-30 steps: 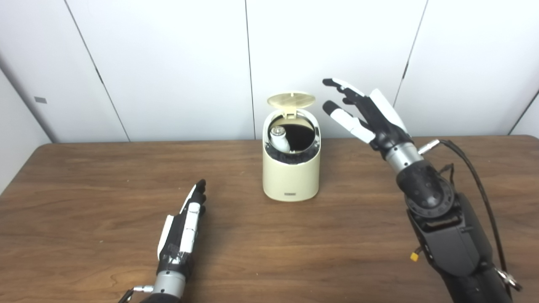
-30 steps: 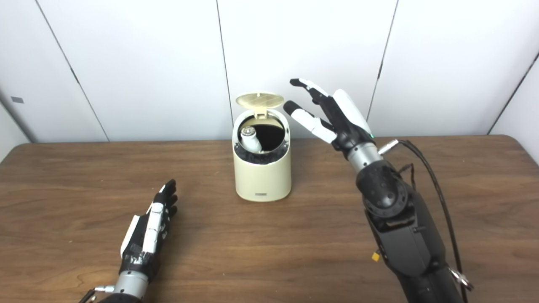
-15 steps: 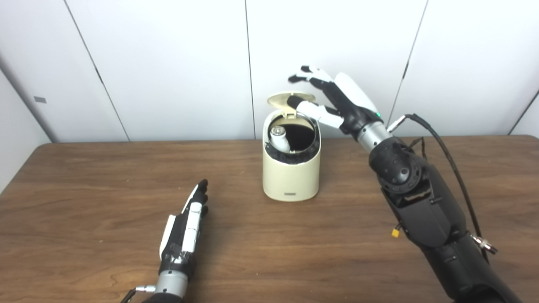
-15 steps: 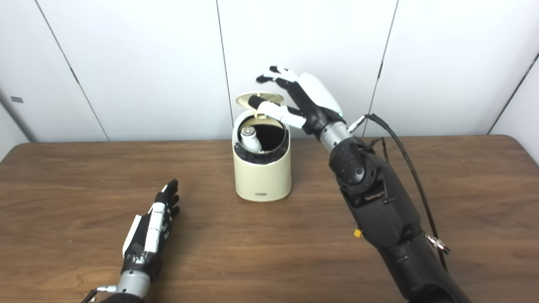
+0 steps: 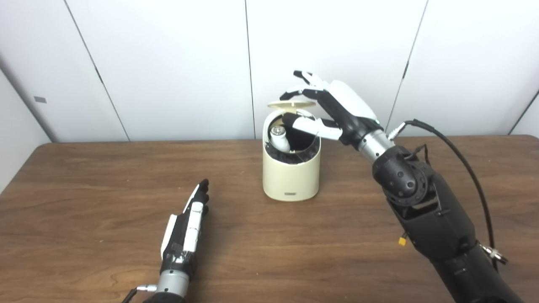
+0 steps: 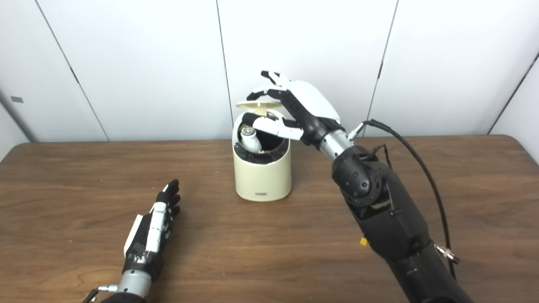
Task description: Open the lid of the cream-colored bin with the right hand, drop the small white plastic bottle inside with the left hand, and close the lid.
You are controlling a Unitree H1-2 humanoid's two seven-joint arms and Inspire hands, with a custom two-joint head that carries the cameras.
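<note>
The cream-colored bin [image 5: 290,176] stands at the middle back of the brown table [image 5: 84,181]. Its round lid [image 5: 292,104] is partly lowered over the opening. The small white bottle [image 5: 279,138] leans inside the bin, cap up. My right hand [image 5: 332,107] is open and over the bin, its fingers resting on top of the lid and its thumb below, in front of the opening. My left hand [image 5: 185,229] is held open and edge-on above the table at the front left, holding nothing. It also shows in the right eye view [image 6: 151,231].
White wall panels [image 5: 168,63] stand close behind the table. A black cable [image 5: 459,151] loops off my right forearm.
My right hand swung left from beside the bin onto the lid and has pushed it down from upright to partly lowered. The left hand stayed still.
</note>
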